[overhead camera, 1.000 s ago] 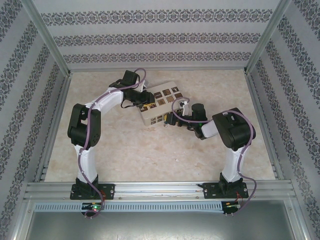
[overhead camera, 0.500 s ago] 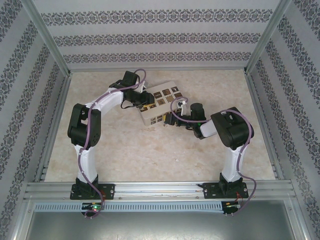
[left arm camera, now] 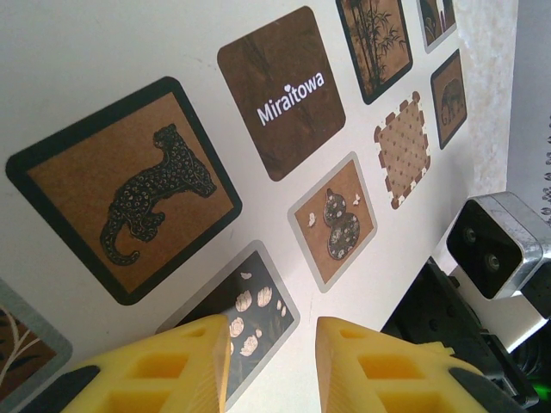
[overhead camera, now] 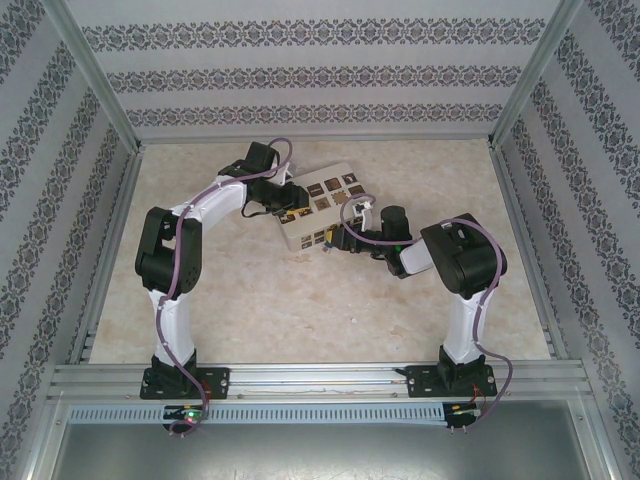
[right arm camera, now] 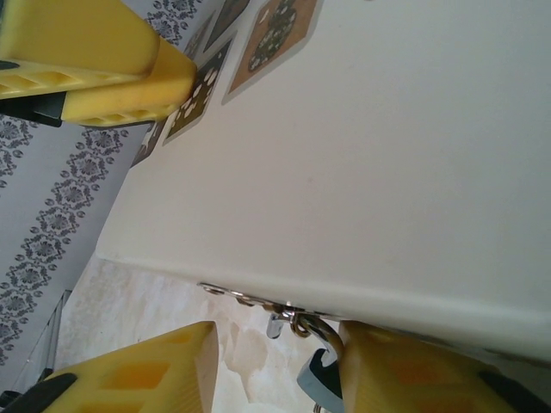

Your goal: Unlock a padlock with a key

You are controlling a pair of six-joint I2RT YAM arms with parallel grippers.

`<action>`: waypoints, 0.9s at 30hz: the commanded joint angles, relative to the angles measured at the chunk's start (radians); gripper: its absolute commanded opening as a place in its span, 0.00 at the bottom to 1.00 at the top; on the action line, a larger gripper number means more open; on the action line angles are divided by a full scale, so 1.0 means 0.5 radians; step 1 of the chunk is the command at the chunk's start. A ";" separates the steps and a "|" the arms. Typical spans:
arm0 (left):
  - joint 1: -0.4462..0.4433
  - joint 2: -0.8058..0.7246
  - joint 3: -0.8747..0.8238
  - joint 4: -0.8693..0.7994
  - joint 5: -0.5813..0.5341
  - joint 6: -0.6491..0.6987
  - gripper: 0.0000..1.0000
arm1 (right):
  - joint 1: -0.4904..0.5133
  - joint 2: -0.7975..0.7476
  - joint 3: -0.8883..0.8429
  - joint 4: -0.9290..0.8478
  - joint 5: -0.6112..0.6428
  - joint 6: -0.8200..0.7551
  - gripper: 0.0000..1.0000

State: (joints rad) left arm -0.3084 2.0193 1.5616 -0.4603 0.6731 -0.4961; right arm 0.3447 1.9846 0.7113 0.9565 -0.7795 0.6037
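In the right wrist view the teal-blue padlock point(right arm camera: 317, 385) hangs by its silver shackle point(right arm camera: 325, 331) from the metal hasp point(right arm camera: 245, 298) on the beige box's point(right arm camera: 362, 163) front edge. My right gripper point(right arm camera: 277, 341) is open around it. Its right finger point(right arm camera: 405, 370) touches the padlock and its left finger point(right arm camera: 138, 374) stands apart. I cannot make out a key. My left gripper point(left arm camera: 273, 331) is open over the box lid point(left arm camera: 129, 52), nothing between its fingers. From above, the left gripper point(overhead camera: 295, 203) is on the box point(overhead camera: 330, 190) and the right gripper point(overhead camera: 335, 240) at its near side.
The box lid carries several dark patterned tiles point(left arm camera: 129, 185). The right wrist's camera point(left arm camera: 498, 245) sits just past the lid's edge. My left gripper's yellow fingers point(right arm camera: 95, 69) show over the lid's left side. Patterned walls point(overhead camera: 320, 75) and metal posts enclose the marbled table point(overhead camera: 300, 300).
My right gripper's jaws have narrowed around the padlock and the right arm has edged slightly toward the box. The left arm and box have not moved.
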 commanded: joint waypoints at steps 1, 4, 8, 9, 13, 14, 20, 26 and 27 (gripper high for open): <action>-0.022 0.042 -0.053 -0.018 -0.030 0.057 0.31 | 0.019 0.015 -0.007 0.103 -0.085 -0.014 0.38; -0.023 0.039 -0.056 -0.021 -0.036 0.062 0.31 | 0.019 0.013 -0.014 0.100 -0.075 -0.017 0.35; -0.021 0.039 -0.055 -0.033 -0.051 0.074 0.31 | 0.018 0.016 -0.020 0.090 -0.058 -0.023 0.30; -0.022 0.036 -0.057 -0.034 -0.052 0.072 0.31 | 0.017 0.016 -0.023 0.090 -0.055 -0.026 0.30; -0.022 0.030 -0.056 -0.040 -0.058 0.078 0.31 | 0.013 0.010 -0.039 0.087 -0.051 -0.032 0.22; -0.021 0.029 -0.056 -0.043 -0.061 0.080 0.31 | 0.010 0.010 -0.042 0.087 -0.047 -0.032 0.21; -0.021 0.026 -0.056 -0.043 -0.062 0.081 0.31 | 0.007 0.004 -0.057 0.090 -0.036 -0.032 0.09; -0.021 0.013 -0.082 -0.043 -0.067 0.084 0.31 | 0.005 -0.015 -0.089 0.123 0.016 -0.004 0.03; -0.024 0.006 -0.096 -0.037 -0.068 0.087 0.31 | 0.004 -0.020 -0.101 0.155 0.037 0.017 0.03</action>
State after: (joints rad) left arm -0.3077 2.0182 1.5566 -0.4561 0.6582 -0.4774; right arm 0.3382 1.9862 0.6846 0.9844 -0.7444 0.5987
